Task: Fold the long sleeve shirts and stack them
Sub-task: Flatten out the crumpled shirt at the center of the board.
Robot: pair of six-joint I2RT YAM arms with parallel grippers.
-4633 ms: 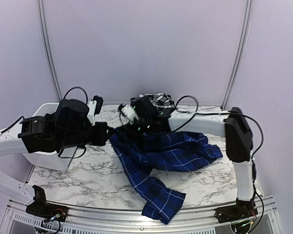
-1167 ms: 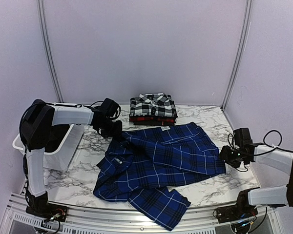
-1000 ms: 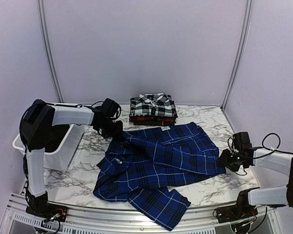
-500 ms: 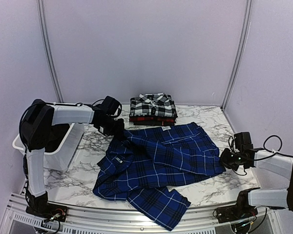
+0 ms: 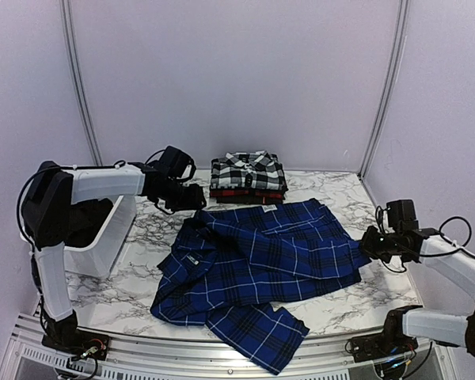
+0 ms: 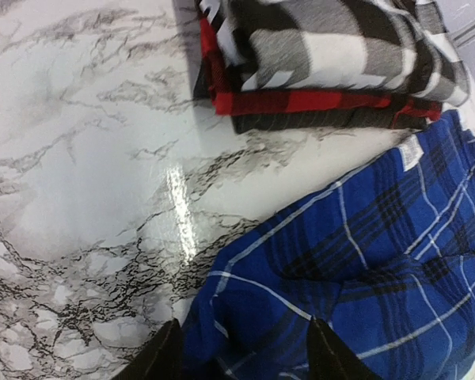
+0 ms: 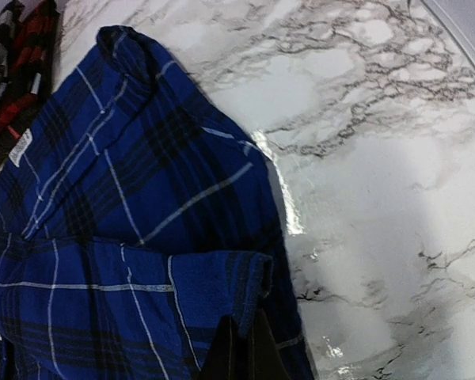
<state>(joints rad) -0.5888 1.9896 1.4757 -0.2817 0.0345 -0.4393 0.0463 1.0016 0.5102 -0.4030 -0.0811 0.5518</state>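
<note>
right gripper point(image 7: 239, 348): jaws pinched fully together on the right-hand edge of the royal blue plaid cloth shirt point(image 5: 261, 261), with a fold of hem bunched at the tips. judged reason: drawing that side taut so the cloth lies flat for folding.

left gripper point(image 6: 241, 360): fingers apart, roughly half spread, straddling the far left corner of the blue shirt. cloth lies between them, nothing clamped. either letting go or about to take hold; cannot tell which.

blue shirt: spread across the middle of the white marble-patterned table point(image 5: 119, 293). mostly flat, rumpled on the left, one long part (likely a sleeve) trailing to the near edge. not yet folded.

just behind it, the folded black-and-white check shirt point(image 5: 248, 170) sits on the folded red-and-black plaid shirt point(image 5: 245, 192), the stack it should join. white plastic tub point(image 5: 103, 245) stands at far left, apart from the cloth.
</note>
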